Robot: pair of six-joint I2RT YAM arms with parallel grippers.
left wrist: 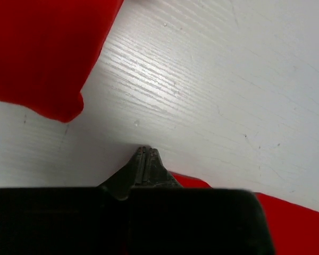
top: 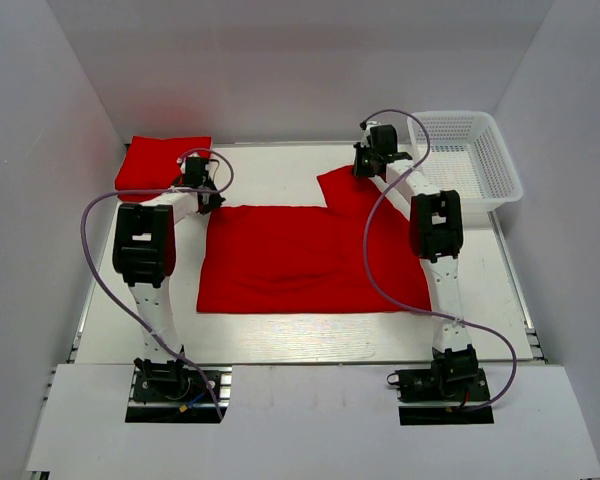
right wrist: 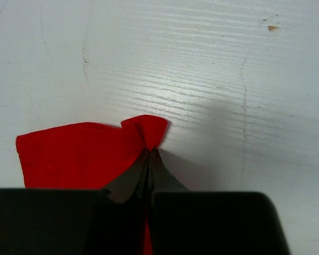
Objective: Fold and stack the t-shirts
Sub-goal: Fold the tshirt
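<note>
A red t-shirt (top: 310, 260) lies spread flat in the middle of the table. A second red t-shirt (top: 165, 160), folded, lies at the back left; it also shows in the left wrist view (left wrist: 42, 53). My left gripper (top: 204, 193) is at the spread shirt's back left corner. It is shut (left wrist: 144, 151), with red cloth (left wrist: 287, 218) running out from under its fingers. My right gripper (top: 365, 165) is shut (right wrist: 150, 151) on the edge of the shirt's right sleeve (right wrist: 74, 154), and a small tuft pokes past its tips.
A white mesh basket (top: 470, 155) stands at the back right, just right of my right arm. White walls close in the table on the left, back and right. The white table (top: 280, 335) shows bare in front of the shirt.
</note>
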